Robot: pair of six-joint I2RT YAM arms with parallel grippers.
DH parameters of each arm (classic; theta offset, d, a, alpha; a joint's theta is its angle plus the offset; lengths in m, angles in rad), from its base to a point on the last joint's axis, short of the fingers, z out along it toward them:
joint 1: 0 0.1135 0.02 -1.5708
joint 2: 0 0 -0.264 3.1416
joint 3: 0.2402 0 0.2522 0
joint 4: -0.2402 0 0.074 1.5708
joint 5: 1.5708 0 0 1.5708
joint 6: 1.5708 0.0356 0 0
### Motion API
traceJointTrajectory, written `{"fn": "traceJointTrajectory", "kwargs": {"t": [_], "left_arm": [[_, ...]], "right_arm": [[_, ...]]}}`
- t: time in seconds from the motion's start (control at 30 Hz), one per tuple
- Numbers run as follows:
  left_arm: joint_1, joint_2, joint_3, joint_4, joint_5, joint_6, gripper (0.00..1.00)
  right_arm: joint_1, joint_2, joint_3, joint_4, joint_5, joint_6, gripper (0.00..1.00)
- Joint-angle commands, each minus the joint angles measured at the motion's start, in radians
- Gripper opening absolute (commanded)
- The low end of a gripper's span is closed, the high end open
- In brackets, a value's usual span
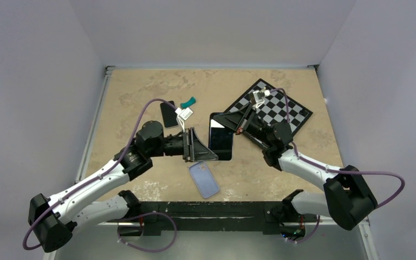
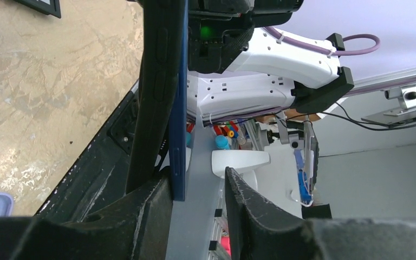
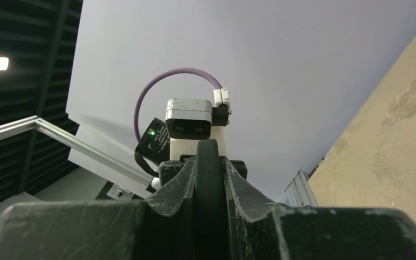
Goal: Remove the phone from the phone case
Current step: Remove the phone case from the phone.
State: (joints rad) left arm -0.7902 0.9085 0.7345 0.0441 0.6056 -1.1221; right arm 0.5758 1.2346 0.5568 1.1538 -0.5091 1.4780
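Table top (image 1: 141, 86) (tan, mottled) carries, farthest left, a flat black slab (image 1: 168, 114) with a teal piece (image 1: 188, 102) just beside it. The left gripper (image 1: 211, 147) reaches in sideways; in its wrist view one of its fingers (image 2: 151, 211) touches the phone (image 2: 179, 108) while the other stands apart, and the jaws are closing. A lavender case (image 1: 204, 180) lies flat on the table below. Held roughly level in the air, screen toward the overhead camera, the phone shows a blue edge alongside the black phone case (image 2: 157, 81); whether it is fully seated I cannot tell. The right gripper (image 3: 210, 173) is clenched on the case's dark rim. A checkerboard (image 1: 281, 108) lies far right.
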Motion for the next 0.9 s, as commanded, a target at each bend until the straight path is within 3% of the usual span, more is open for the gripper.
{"fn": "traceJointTrajectory", "kwargs": {"t": [0.0, 0.13, 0.33, 0.4, 0.5, 0.53, 0.67, 0.87], "left_arm": [[-0.003, 0.057, 0.059, 0.092, -0.048, 0.020, 0.41], [-0.004, 0.089, 0.069, 0.126, -0.079, 0.019, 0.34], [0.000, 0.062, 0.064, 0.133, -0.157, 0.039, 0.04], [0.003, 0.030, 0.065, 0.100, -0.192, 0.063, 0.00], [0.013, -0.023, 0.064, 0.045, -0.245, 0.088, 0.00], [0.020, -0.041, 0.062, 0.028, -0.260, 0.091, 0.00], [0.058, -0.105, 0.062, -0.029, -0.299, 0.081, 0.00], [0.134, -0.163, 0.086, -0.125, -0.284, 0.027, 0.00]], "right_arm": [[0.034, -0.045, 0.042, 0.041, 0.034, -0.005, 0.00], [0.058, -0.041, 0.034, 0.034, 0.025, -0.036, 0.00], [0.069, -0.071, 0.029, -0.044, 0.000, -0.101, 0.00], [0.070, -0.096, 0.040, -0.134, -0.013, -0.150, 0.18], [0.070, -0.136, 0.083, -0.348, -0.025, -0.261, 0.66], [0.067, -0.143, 0.101, -0.412, -0.037, -0.296, 0.75], [0.037, -0.198, 0.097, -0.514, -0.077, -0.369, 0.85], [0.027, -0.260, 0.045, -0.529, -0.102, -0.392, 0.80]]}}
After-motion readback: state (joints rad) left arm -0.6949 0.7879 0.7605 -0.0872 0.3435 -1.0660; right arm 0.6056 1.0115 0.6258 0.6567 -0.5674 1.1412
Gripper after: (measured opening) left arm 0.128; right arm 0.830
